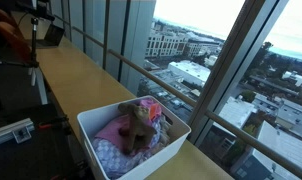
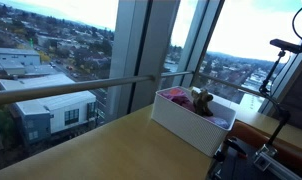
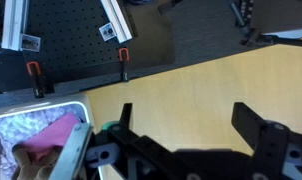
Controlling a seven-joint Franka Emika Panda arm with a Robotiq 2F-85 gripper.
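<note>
In the wrist view my gripper [image 3: 184,110] is open, its two black fingers spread wide over bare light wood tabletop [image 3: 191,75] with nothing between them. Just to its left is the corner of a white bin [image 3: 79,112] holding pink cloth [image 3: 49,138] and patterned fabric. Both exterior views show that white bin [image 1: 151,152] [image 2: 189,128] on the long wooden counter beside the window, filled with a brown plush toy [image 1: 138,126] [image 2: 202,100] and pink cloth [image 1: 115,129] [image 2: 174,96]. The arm itself just shows at the top left edge of the first exterior view, but not in the second.
Tall window panes and a metal rail [image 2: 71,88] run along the counter's far side. Two orange-handled clamps [image 3: 123,60] [image 3: 34,76] grip the counter edge, with a black perforated board [image 3: 71,35] beyond. Tripods stand nearby [image 1: 33,55] [image 2: 283,55].
</note>
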